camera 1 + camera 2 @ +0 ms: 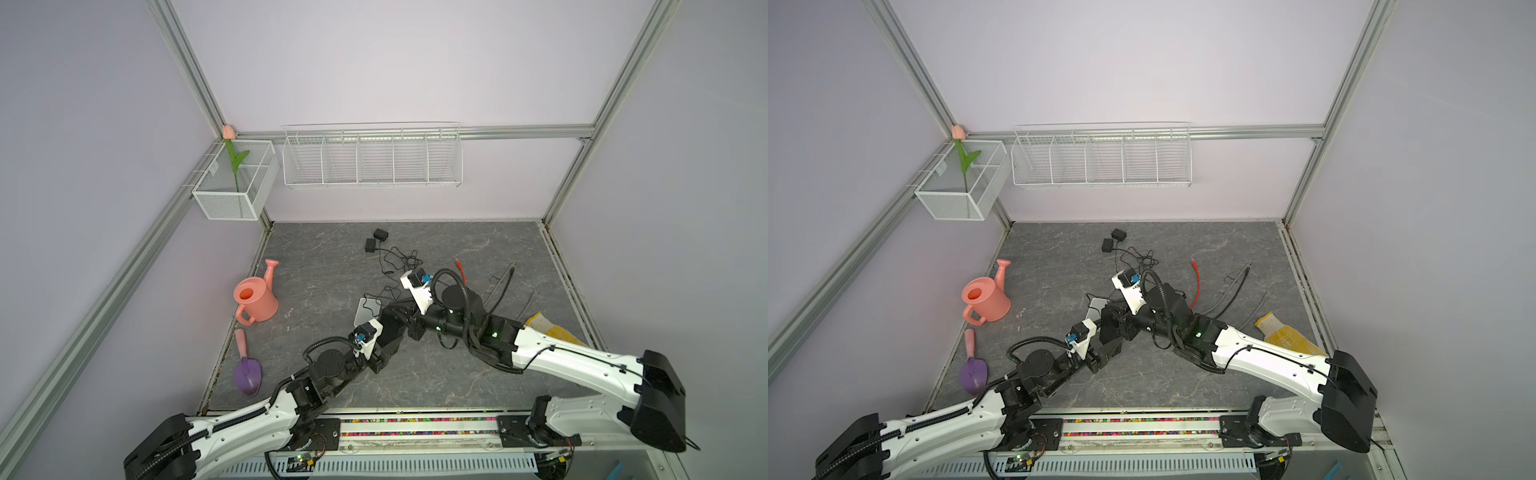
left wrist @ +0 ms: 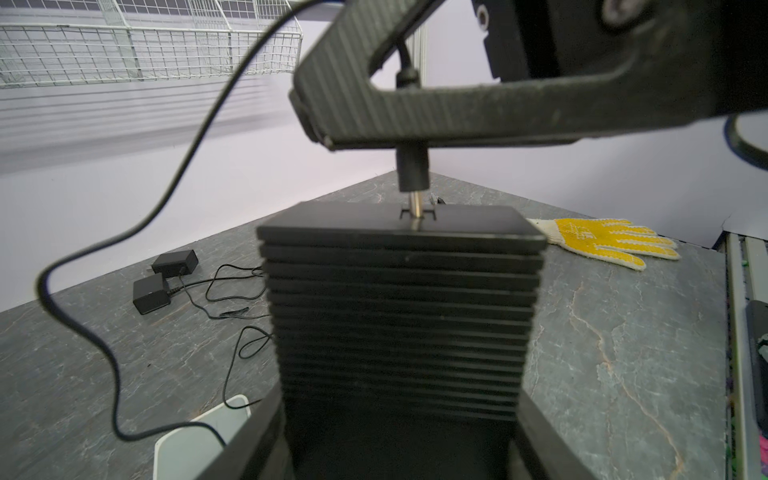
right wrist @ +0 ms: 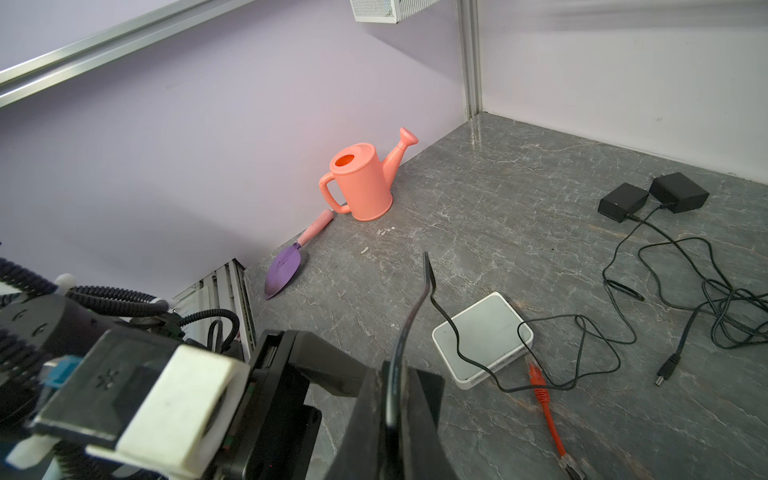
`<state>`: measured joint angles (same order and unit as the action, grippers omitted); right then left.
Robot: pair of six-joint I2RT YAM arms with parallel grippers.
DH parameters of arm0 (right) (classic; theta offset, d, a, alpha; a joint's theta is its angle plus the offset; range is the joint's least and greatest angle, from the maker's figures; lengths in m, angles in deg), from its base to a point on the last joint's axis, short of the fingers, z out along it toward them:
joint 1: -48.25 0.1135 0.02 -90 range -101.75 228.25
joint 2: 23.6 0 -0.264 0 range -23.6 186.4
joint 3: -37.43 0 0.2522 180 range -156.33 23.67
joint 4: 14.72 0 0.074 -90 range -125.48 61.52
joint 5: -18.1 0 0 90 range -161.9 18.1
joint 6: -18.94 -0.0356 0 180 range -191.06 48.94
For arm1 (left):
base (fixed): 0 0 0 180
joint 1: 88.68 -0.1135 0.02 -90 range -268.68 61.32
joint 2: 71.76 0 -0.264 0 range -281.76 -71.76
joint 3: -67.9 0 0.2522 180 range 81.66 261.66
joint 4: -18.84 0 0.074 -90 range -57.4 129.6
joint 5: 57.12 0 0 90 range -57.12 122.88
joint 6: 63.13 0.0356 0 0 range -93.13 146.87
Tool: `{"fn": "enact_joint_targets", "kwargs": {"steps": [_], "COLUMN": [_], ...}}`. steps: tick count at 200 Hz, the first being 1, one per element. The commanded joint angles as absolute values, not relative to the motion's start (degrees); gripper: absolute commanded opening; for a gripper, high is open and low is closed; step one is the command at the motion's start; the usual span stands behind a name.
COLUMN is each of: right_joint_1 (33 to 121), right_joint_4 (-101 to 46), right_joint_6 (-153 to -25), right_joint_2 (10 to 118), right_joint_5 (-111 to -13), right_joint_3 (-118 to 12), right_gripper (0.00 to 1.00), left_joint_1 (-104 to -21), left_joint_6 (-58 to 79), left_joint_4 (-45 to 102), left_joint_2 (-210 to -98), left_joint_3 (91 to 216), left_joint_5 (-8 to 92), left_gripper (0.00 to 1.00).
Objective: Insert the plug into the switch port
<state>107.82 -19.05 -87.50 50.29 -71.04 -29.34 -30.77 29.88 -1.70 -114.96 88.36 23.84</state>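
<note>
A: Where is the plug point(image 2: 412, 166)?
B: Pinched in the right tool point(image 3: 392, 419). Its fingers point(image 2: 478, 112) are clenched on the plug's black body, and the cable point(image 2: 124, 241) runs out above them. The plug stands upright over the switch point(image 2: 401, 311), metal pin down.
A: Is the pin in the port point(image 2: 417, 215)?
B: The pin meets the small port recess on the switch's end face, and the black body sits clear above that face. How deep the pin goes I cannot tell.
A: And the switch itself?
B: It is the black ribbed box, with its port face at the far end from the left wrist camera. The left tool point(image 2: 399, 419) grasps it, one finger against each ribbed side, jaws part-way apart around its width. In both top views the two tools meet near the middle of the worktop point(image 1: 415, 382), just beside a white box point(image 1: 365, 309).
A: Where does the cable run?
B: In the right wrist view it rises out of the closed fingers, bends over and drops across the white box. Then it loops on the grey surface beside an orange cable point(image 3: 544, 399).
A: Anything else about?
B: Two black adapters point(image 1: 376, 240) with thin tangled leads lie toward the back. A pink watering can point(image 1: 255, 299) and a purple trowel point(image 1: 248, 372) sit by the left wall — well apart from the switch. A yellow glove point(image 2: 602, 241) lies on the right side.
</note>
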Motion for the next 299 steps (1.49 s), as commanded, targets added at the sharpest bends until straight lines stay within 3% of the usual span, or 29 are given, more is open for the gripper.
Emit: {"fn": "enact_joint_targets", "kwargs": {"steps": [1,299], "right_joint_1": [108.94,111.14], "right_joint_4": [-20.02,-19.31], "right_joint_6": [-87.65,-92.45], "right_joint_2": [51.59,57.09], "right_joint_5": [-72.04,-73.85], "right_joint_3": [-27.33,-20.73], "right_gripper": [0.07,0.06], "left_joint_1": [-30.50,-30.32], "left_joint_6": [28.31,26.04], "left_joint_4": [-5.42,-2.52], "left_joint_2": [-111.92,-96.41], "left_joint_3": [92.04,94.88], "left_joint_5": [23.66,21.37], "left_gripper": [0.00,0.00]}}
